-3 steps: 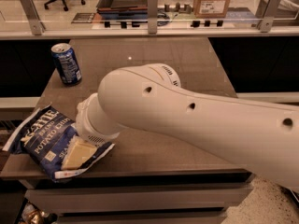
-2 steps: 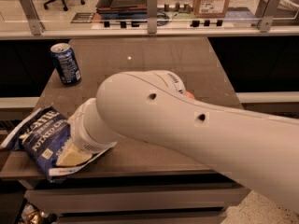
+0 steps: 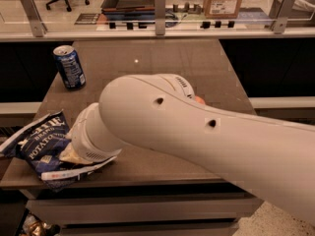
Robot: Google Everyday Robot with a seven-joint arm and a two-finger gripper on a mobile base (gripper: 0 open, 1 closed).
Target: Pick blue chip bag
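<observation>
One white robot arm (image 3: 206, 136) fills the lower right of the frame, its ribbed wrist pressed down onto the blue chip bag (image 3: 37, 146) at the lower left corner of the counter (image 3: 162, 58). The reach looks complete, but the pick itself is unconfirmed. The pincer is hidden beneath the wrist, right at the bag, and it cannot be told whether it is wide, narrow or clamped on the foil. The bag lies crumpled on the counter, not lifted, so securing it and raising it clear appear to remain. Compared with a second ago, the arm's elbow bulks larger and nearer the middle of the frame, and the bag has slid slightly toward the left edge. The blue soda can (image 3: 69, 67) stands unmoved at upper left, well apart from the bag.
</observation>
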